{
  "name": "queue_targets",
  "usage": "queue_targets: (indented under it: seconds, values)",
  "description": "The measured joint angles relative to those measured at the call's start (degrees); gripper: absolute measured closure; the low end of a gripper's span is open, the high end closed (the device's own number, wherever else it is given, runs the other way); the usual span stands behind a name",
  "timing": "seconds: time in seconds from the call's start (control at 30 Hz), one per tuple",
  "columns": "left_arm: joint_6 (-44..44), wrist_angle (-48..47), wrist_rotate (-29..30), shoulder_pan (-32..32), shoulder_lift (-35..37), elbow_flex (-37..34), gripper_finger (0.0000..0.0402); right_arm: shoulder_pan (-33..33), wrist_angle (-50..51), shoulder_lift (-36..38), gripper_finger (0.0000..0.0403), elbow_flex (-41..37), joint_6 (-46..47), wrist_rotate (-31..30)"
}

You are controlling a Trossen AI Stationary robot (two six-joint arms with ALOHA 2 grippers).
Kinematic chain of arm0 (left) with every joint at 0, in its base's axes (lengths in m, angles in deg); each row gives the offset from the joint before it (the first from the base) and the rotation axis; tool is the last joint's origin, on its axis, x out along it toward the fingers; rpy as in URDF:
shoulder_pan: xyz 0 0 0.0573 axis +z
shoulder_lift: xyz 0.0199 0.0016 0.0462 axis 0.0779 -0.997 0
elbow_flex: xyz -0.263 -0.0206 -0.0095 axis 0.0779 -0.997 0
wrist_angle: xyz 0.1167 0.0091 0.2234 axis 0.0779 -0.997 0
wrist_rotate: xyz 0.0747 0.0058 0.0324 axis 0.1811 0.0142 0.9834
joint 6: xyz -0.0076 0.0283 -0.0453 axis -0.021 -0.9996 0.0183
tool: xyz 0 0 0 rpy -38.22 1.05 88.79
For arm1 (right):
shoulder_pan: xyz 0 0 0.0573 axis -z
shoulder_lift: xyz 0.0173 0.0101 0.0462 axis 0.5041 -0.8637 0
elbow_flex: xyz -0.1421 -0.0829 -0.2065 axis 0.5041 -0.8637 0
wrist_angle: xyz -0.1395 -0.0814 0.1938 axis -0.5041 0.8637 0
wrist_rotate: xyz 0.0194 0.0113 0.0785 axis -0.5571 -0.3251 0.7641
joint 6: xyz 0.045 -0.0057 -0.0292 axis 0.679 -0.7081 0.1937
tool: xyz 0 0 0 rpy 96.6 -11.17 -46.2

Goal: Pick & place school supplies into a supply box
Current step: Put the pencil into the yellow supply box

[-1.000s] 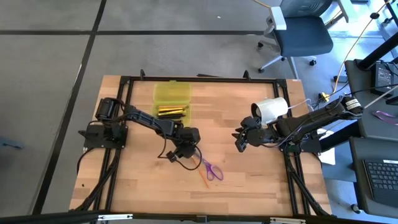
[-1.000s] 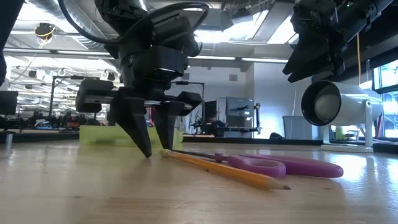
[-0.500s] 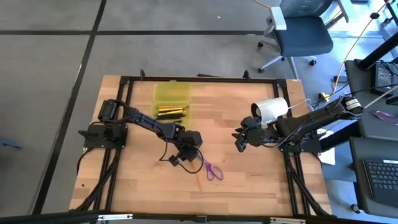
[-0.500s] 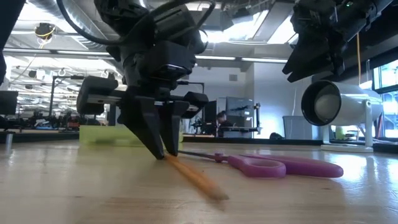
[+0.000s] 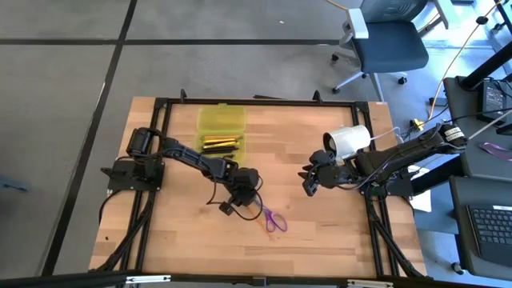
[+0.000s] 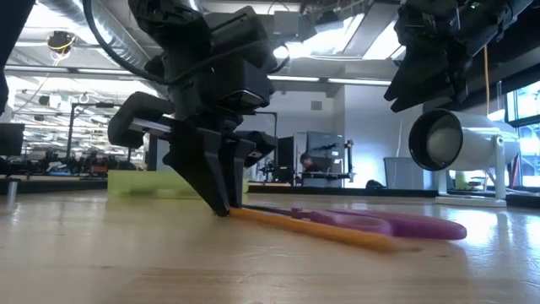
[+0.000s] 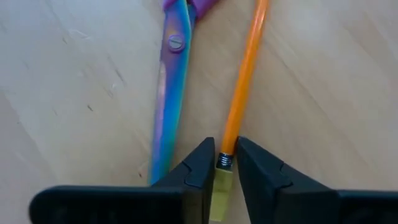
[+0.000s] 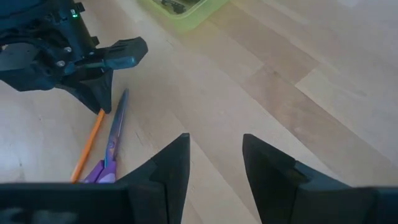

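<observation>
The left gripper is closing on the orange pencil at its eraser end, scissors just beside. The right gripper hangs parted, holding nothing.

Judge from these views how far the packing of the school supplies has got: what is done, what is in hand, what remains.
Done: several pens and pencils already lie in the open supply box. In hand: the left gripper is closing on the eraser end of the orange pencil, whose tip rests on the table. Left: that pencil and the purple-handled scissors beside it. The right gripper waits open, above the table.
</observation>
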Motion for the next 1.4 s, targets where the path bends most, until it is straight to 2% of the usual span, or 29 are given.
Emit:
queue_targets:
  seconds: [0.33,0.63,0.93,1.07,1.2,1.4]
  values:
    - [3.6,1.4,4.6,-3.3,0.2,-0.1,0.0392,0.0,0.1,0.0,0.0251,0.0,-0.2,0.0]
    - [12.4,0.7,4.4,-3.7,3.0,-0.5,0.0394,0.0,0.1,0.0,0.0251,0.0,-0.3,0.0]
    - [16.0,-7.5,4.4,-3.7,11.7,-0.7,0.0392,0.0,0.2,0.0,0.0251,0.0,-0.5,0.5]
    - [18.8,-13.2,5.2,-1.7,17.5,-0.6,0.0393,0.0,0.2,0.0,0.0251,0.0,-0.3,0.7]
    - [20.3,-21.1,10.8,1.8,24.1,-0.6,0.0391,0.0,-0.1,0.0,0.0251,0.0,-0.1,1.5]
    - [24.0,-25.0,15.1,11.2,33.4,-4.1,0.0391,0.0,-1.9,0.0,0.0251,0.0,0.0,1.5]
